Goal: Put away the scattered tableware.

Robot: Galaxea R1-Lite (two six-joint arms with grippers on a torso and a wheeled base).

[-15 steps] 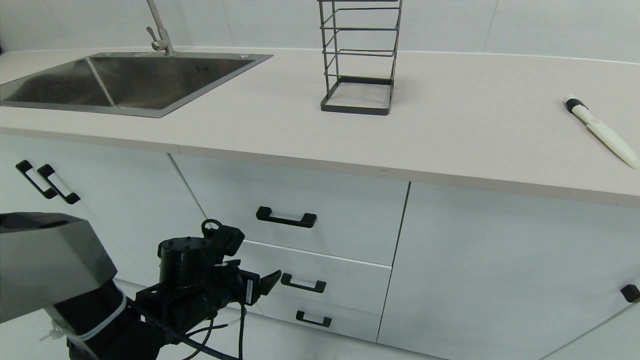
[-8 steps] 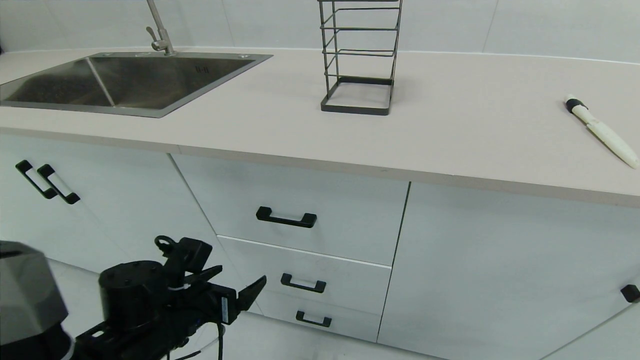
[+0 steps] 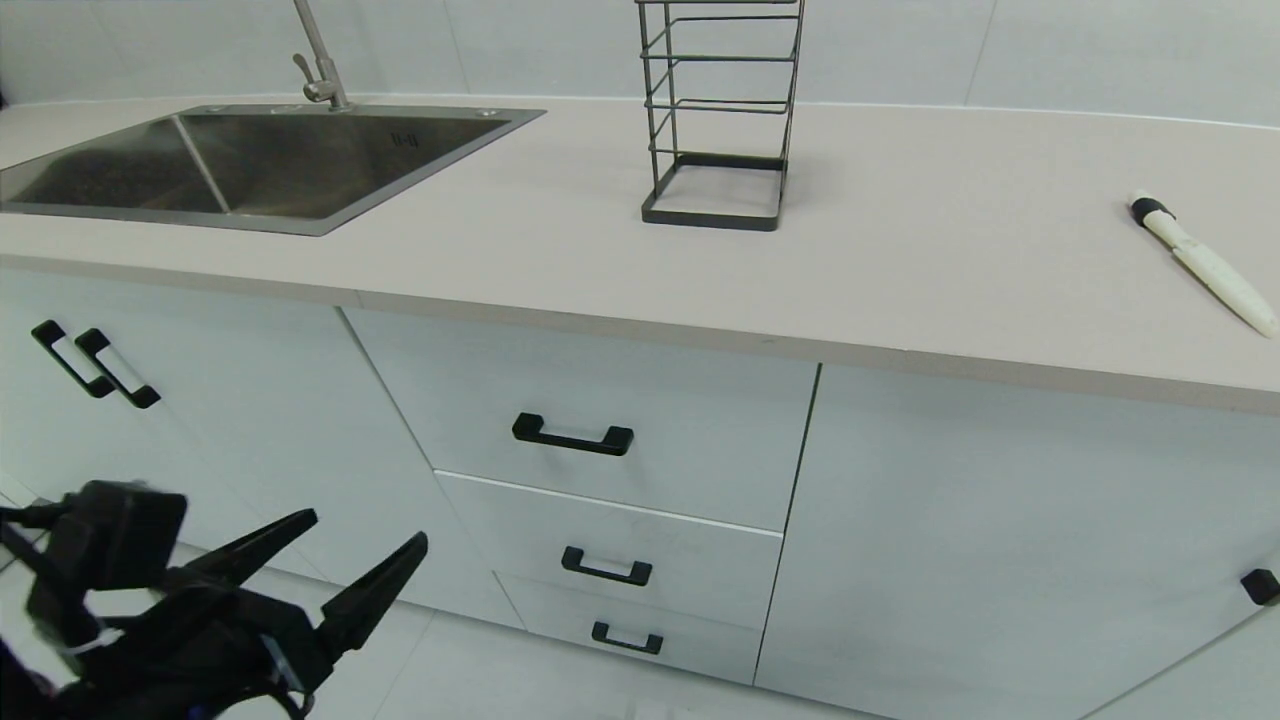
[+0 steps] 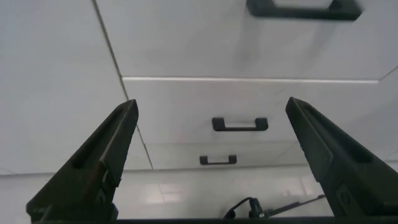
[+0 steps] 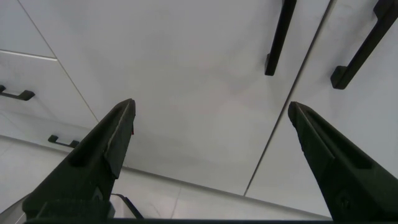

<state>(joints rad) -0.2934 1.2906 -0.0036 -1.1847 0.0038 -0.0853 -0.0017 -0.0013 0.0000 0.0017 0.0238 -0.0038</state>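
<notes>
Beige countertop (image 3: 900, 250) holds your cream-handled utensil (image 3: 1203, 264), high up and far right of your left pincer (image 3: 370, 527), which gapes before 3 drawers (image 3: 600, 500); your right pincer (image 5: 210, 106) is spread too, facing cabinet doors (image 5: 186, 74).

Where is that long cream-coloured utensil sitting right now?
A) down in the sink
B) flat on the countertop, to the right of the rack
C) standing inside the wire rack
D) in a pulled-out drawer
B: the cream utensil lies flat on the countertop, apart from the wire rack and off to its right, near the counter's right end.
</notes>
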